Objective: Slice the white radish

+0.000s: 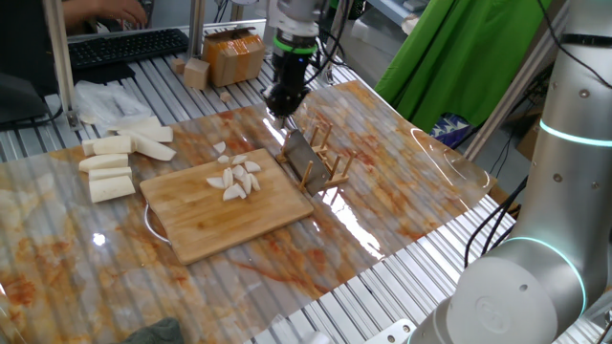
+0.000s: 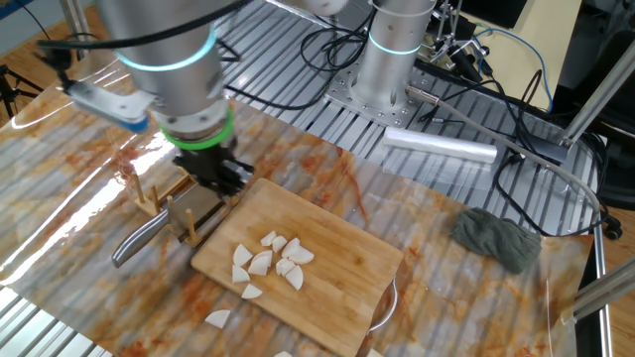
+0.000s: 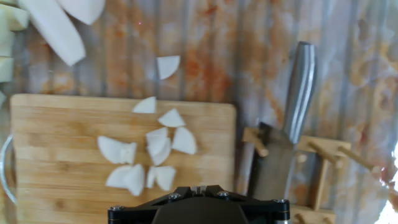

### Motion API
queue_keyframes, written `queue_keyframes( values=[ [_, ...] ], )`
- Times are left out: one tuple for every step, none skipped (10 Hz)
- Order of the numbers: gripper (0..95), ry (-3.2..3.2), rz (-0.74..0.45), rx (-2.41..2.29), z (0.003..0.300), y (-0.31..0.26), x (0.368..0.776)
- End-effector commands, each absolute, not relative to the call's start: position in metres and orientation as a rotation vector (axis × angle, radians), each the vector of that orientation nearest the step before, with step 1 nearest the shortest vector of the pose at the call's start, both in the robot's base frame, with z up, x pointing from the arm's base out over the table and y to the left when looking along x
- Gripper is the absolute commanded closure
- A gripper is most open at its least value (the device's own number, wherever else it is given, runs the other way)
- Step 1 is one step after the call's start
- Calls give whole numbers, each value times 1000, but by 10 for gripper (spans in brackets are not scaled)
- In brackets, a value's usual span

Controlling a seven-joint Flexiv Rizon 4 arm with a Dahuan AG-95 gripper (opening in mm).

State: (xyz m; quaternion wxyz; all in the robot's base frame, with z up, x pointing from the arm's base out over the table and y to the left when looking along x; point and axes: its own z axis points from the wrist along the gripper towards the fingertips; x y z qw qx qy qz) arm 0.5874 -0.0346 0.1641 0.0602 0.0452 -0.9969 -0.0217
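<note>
You had the gripper (image 2: 220, 183) closed on nothing, above the knife (image 3: 287, 124) in its rack; radish slices (image 3: 149, 155) lay at its nine o'clock.

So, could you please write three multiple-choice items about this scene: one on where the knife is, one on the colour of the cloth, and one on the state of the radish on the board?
1. Where is the knife?
A. In the wooden rack beside the cutting board
B. Flat on the cutting board
C. On the cardboard box

2. What colour is the crumpled cloth on the table?
A. Red
B. Dark grey-green
C. Yellow

3. In what state is the white radish on the board?
A. One whole chunk
B. Grated
C. Cut into small pieces

Answers:
1 A, its blade sits between the rack's pegs, off the board.
2 B, the other fixed view shows it dark grey-green.
3 C, several separate pale pieces lie together.
</note>
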Motion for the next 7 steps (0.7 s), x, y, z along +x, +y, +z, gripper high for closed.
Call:
queue_keyframes(
  values=[
    [950, -3020, -64, 122, 170, -21, 585],
    [950, -3020, -64, 125, 171, -17, 585],
    [950, -3019, -65, 130, 172, -14, 585],
    [950, -3020, -63, 130, 172, -9, 584],
    [950, -3020, -51, 131, 173, -6, 584],
    [950, -3021, -45, 130, 174, -4, 584],
    [950, -3021, -41, 128, 174, -3, 583]
  ],
)
